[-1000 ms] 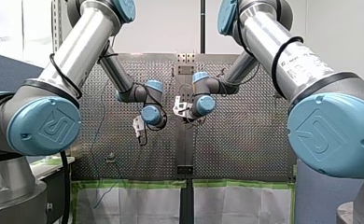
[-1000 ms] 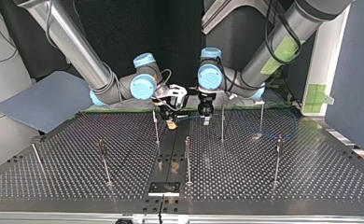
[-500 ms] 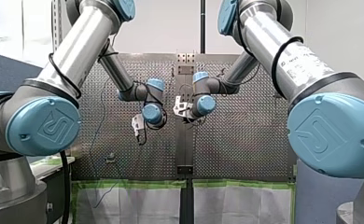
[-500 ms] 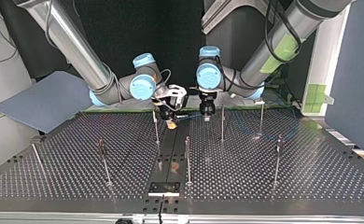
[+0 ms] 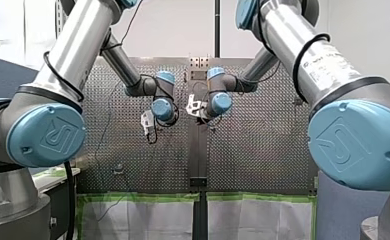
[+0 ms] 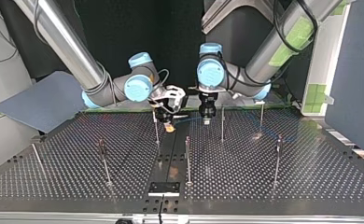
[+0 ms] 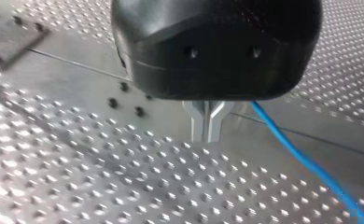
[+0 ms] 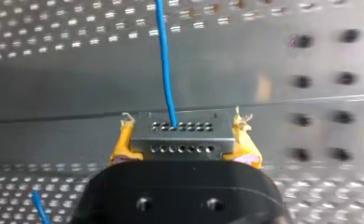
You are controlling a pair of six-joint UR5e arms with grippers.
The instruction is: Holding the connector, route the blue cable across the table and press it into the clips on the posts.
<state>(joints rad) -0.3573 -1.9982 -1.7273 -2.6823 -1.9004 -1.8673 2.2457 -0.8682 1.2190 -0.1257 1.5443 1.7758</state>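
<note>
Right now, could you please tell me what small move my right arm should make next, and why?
Probably ease the right claw toward the post beside it in the top view: its yellow pads clamp the connector, the blue cable trails free from it, and I see it pressed into no clip.

front camera's up behind the arms, looking out over the perforated table. top camera's opposite, high, facing them; both cover the centre strip. wrist cameras sit tight over the table, both catching the blue cable, the right one hard on the connector.
</note>
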